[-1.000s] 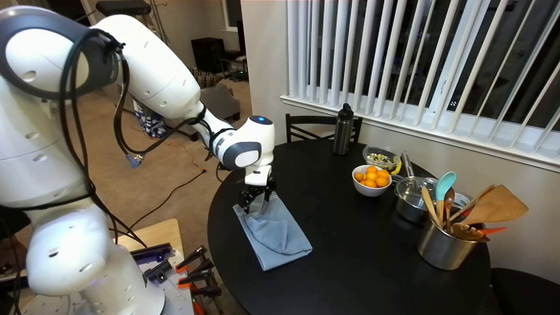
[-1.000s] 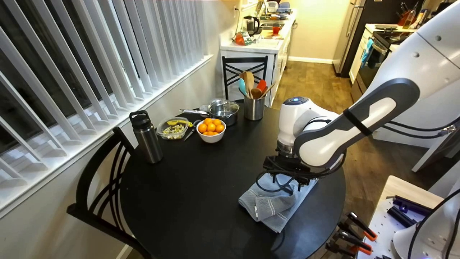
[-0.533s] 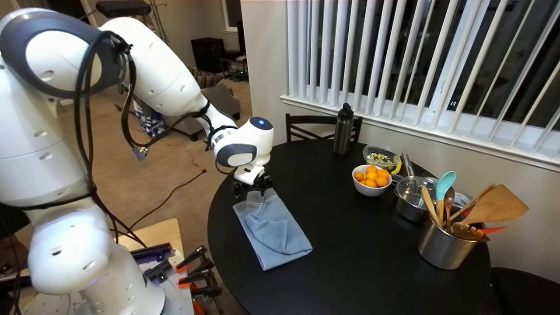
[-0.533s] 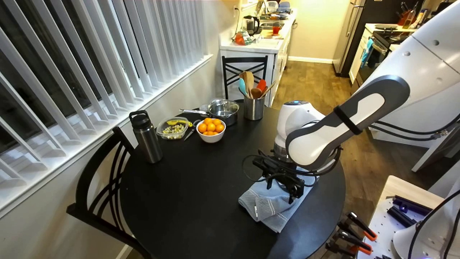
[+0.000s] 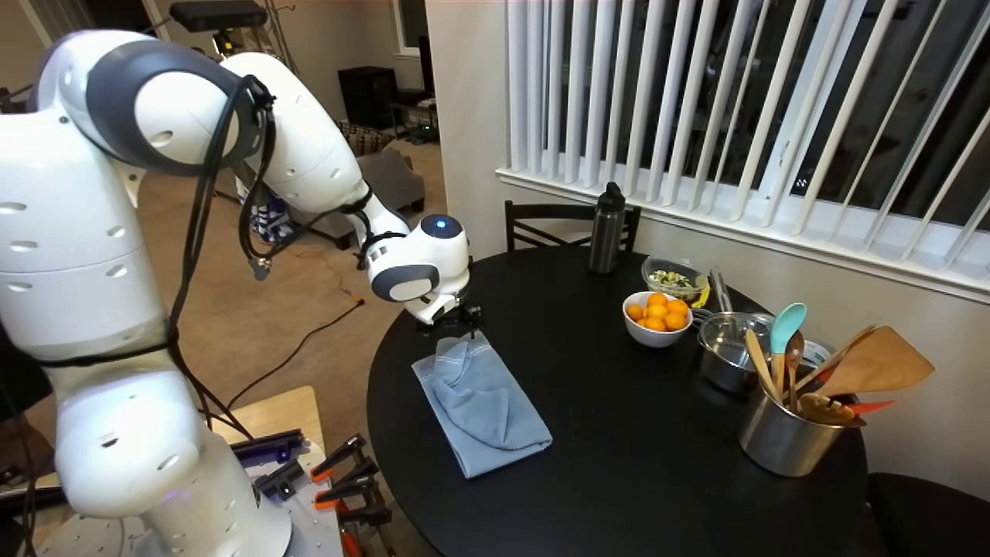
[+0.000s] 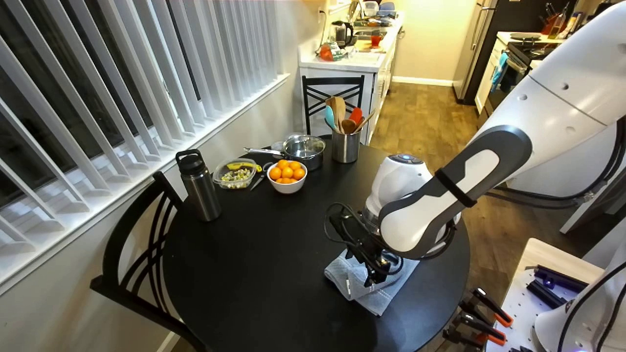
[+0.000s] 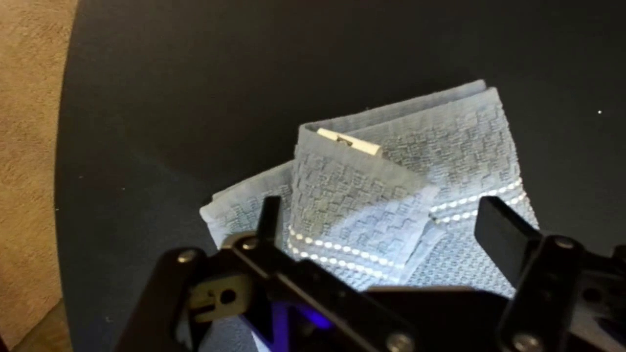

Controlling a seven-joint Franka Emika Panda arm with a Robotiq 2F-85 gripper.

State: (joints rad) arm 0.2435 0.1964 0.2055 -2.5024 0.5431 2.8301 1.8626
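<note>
The towel, blue-grey and textured, lies folded on the dark round bench, close to the rim on the robot's side; one corner is turned back over the rest, showing twin rows of white stitching and a pale tag near the fold; in an exterior view the cloth also rises in a rumpled hump; directly over the towel, at the end with the turned-back corner, hangs the black hand, tilted, its fingers spread well apart, one to either side of that corner in the wrist view; whether a fingertip brushes the towel I cannot tell; the white arm reaches out above the bench toward the towel; just past the rim beside the towel, black-and-orange clamps sit along the edge of the robot's stand; across the bench, well apart from the towel, stands a white bowl heaped with oranges; farther from the towel than the bowl are a clear container of chopped food, a metal pot and a steel holder full of utensils; an upright bottle is likewise well away from the towel; beyond these, a black chair, the window blinds and, farthest from the towel, a kitchen counter.
</note>
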